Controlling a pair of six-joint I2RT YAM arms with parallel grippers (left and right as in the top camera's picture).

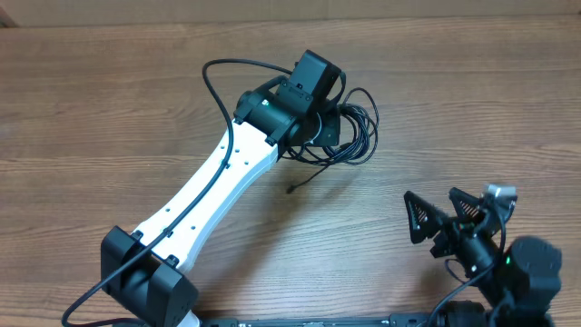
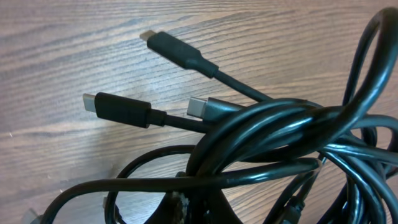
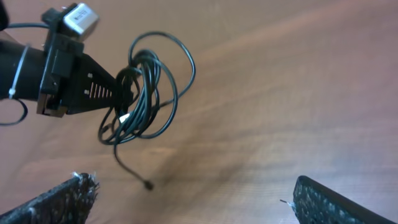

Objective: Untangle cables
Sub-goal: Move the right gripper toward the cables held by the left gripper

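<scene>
anchoring step: left gripper (image 3: 124,92) pinches the cables (image 3: 142,106) (one end (image 3: 147,185) trails free); spread right gripper (image 1: 431,195) should seize that end.

Glossy black cables (image 2: 273,121) above matt wood-grain table (image 2: 62,50).

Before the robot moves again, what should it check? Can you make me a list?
1. Is the left gripper shut on the cables? Ok.
2. Is the right gripper open and ready? Ok.
3. Is the right gripper clear of the cables? Ok, it sits apart from them.
4. Is there a loose end free to grab? Ok, one trails out below the bundle.
5. Are the cables untangled? Not ok, the loops cross each other in one bundle.
6. Is the bundle lifted off the table? Ok, it hangs in the air.
</scene>
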